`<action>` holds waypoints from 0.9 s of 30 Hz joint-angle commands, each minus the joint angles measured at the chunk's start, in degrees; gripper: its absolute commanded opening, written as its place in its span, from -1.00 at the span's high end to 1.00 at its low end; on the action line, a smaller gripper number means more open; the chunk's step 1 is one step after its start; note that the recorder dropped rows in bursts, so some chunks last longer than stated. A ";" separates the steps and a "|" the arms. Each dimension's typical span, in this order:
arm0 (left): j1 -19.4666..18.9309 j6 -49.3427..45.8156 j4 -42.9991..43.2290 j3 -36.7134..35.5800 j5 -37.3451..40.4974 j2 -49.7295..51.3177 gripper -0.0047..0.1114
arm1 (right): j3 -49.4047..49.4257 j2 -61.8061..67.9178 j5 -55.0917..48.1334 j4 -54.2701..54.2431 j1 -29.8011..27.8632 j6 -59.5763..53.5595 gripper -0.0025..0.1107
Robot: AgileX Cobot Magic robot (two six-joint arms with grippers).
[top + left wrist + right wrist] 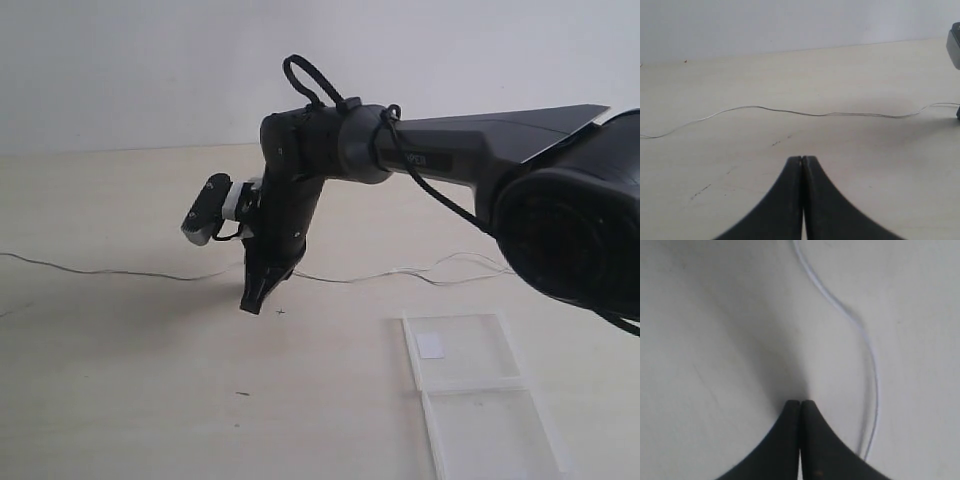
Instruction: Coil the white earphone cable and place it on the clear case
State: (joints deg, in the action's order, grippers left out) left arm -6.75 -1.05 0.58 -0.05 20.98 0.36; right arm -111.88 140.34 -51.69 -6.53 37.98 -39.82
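The white earphone cable (120,271) lies stretched out across the pale table, running from the left edge behind my right gripper toward a loose tangle at the right. My right gripper (254,305) points down at the table just in front of the cable, shut with nothing between its fingers. In the right wrist view the cable (871,360) passes beside the closed right gripper (800,402), not between the jaws. My left gripper (802,158) is shut and empty, hovering short of the cable (790,111); it does not show in the exterior view. The clear case (470,385) lies open and flat at the front right.
The right arm (450,150) spans the upper right with a black cable loop (310,80) on top. Its wrist camera (207,210) sticks out to the left and also shows at the edge of the left wrist view. A small white sticker (431,345) sits inside the case.
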 commanded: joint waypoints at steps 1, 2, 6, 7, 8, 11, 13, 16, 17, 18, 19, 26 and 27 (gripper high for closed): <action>0.03 -0.23 -0.58 0.05 -0.53 -0.36 0.92 | -1.63 -0.73 -0.61 4.12 0.02 2.95 0.96; 0.03 -0.23 -0.58 0.05 -0.53 -0.36 0.92 | -2.08 -1.31 -0.87 4.12 0.02 2.95 0.96; 0.03 -0.23 -0.58 0.05 -0.53 -0.36 0.92 | -2.99 -3.33 -3.74 3.86 0.02 2.35 0.96; 0.03 -0.23 -0.58 0.05 -0.53 -0.36 0.92 | -3.18 -3.64 -4.90 3.72 0.02 1.96 0.96; 0.03 -0.23 -0.58 0.05 -0.53 -0.36 0.92 | -3.48 -3.97 -6.30 3.72 0.02 0.85 0.96; 0.03 -0.23 -0.58 0.05 -0.53 -0.36 0.92 | -3.48 -4.90 -6.85 2.53 0.02 0.13 0.84; 0.03 -0.23 -0.58 0.05 -0.53 -0.36 0.92 | -3.48 -4.92 -5.86 2.42 0.02 -0.09 0.64; 0.03 -0.23 -0.58 0.05 -0.53 -0.36 0.92 | -3.48 -4.34 -2.99 2.57 0.02 -0.09 0.30; 0.03 -0.23 -0.58 0.05 -0.53 -0.36 0.92 | -3.48 -3.92 -1.62 2.57 0.02 -0.09 0.23; 0.03 -0.23 -0.58 0.05 -0.53 -0.36 0.92 | -3.48 -3.44 -0.38 2.41 0.02 -0.09 0.21; 0.03 -0.23 -0.58 0.05 -0.53 -0.36 0.92 | -3.48 -2.84 1.24 2.41 0.02 -0.09 0.22; 0.03 -0.23 -0.58 0.05 -0.53 -0.36 0.92 | -3.48 0.14 6.13 2.41 0.02 0.89 0.25; 0.03 -0.23 -0.58 0.05 -0.53 -0.36 0.92 | -3.48 0.43 6.23 2.41 0.02 0.89 0.25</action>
State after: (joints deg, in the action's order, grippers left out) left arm -6.75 -1.05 0.58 -0.05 20.98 0.36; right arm -115.01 140.23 -46.83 -4.05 37.98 -39.24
